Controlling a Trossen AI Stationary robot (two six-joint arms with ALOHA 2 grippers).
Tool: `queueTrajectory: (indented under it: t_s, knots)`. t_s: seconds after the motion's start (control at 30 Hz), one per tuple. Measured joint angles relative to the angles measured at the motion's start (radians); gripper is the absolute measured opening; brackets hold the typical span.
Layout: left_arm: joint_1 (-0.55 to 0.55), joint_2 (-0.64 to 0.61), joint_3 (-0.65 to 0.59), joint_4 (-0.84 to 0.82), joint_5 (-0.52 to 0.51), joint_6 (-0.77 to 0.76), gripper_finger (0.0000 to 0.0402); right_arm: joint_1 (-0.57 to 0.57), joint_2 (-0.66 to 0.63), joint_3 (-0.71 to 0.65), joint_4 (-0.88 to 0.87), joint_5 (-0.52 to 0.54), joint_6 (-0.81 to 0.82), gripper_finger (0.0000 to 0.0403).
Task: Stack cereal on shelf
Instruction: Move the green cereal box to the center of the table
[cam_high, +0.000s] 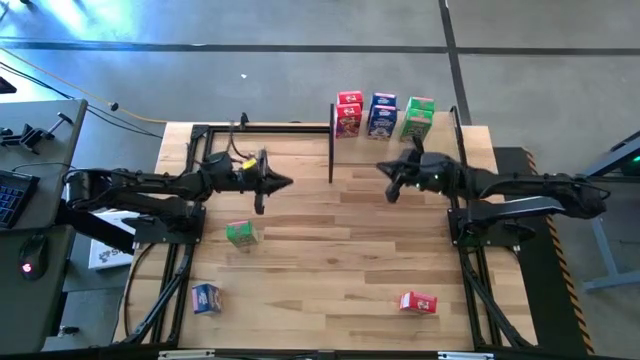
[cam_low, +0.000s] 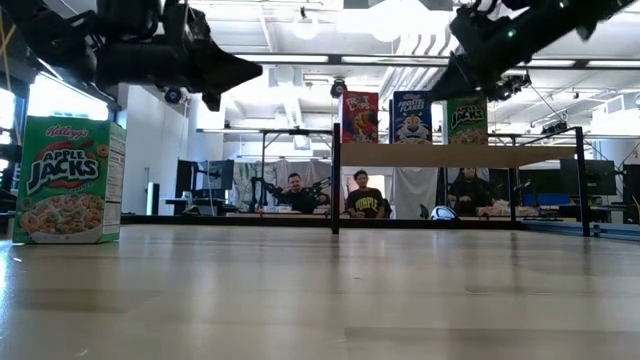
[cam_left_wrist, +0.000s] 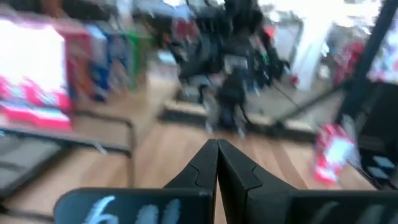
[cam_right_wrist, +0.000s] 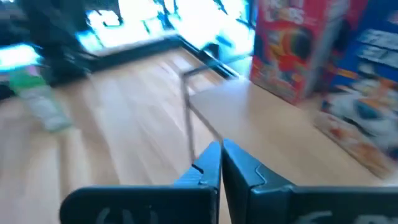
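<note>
- Near the counter's (cam_high: 330, 250) front edge, a blue cereal box (cam_high: 206, 297) lies toward the left corner and a red cereal box (cam_high: 418, 302) toward the right.
- Farther in on the left side stands a green cereal box (cam_high: 240, 234), apparently the closest pick for the left arm.
- Above mid-counter, the left tool (cam_high: 283, 182) and right tool (cam_high: 383, 167) both hover with fingers pressed together, holding nothing.
- Best approach, in my judgement: spread the fingers before descending and grip a box by its narrow sides.
- At the far edge, the shelf (cam_low: 460, 155) carries red, blue and green boxes (cam_high: 383, 115); further boxes probably go in front of these, squarely.
</note>
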Motion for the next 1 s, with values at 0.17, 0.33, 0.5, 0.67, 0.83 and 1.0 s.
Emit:
queueTrajectory:
  t_s: [0.17,0.33,0.5,0.67,0.83,1.0]
  knots:
    - [-0.084,-0.045,0.122,-0.407,-0.031,0.026,0.0003,0.040,0.000,-0.121,0.232,-0.022,-0.047,0.0000]
    - [-0.211,-0.053,0.366,-1.045,-0.181,0.069,0.0048,0.042,0.000,-0.166,0.253,-0.034,-0.047,0.0000]
    - [-0.346,-0.014,0.588,-1.567,-0.256,-0.082,0.0123,0.042,0.000,-0.174,0.253,-0.049,-0.067,0.0000]
    - [-0.464,0.009,0.699,-1.866,-0.256,-0.344,0.0195,0.042,0.000,-0.174,0.267,-0.085,-0.099,0.0000]
    - [-0.546,0.009,0.683,-1.977,-0.256,-0.494,0.0244,0.042,0.000,-0.174,0.266,-0.110,-0.108,0.0000]
    - [-0.576,0.009,0.654,-1.992,-0.310,-0.528,0.0266,0.042,0.000,-0.174,0.266,-0.112,-0.118,0.0000]
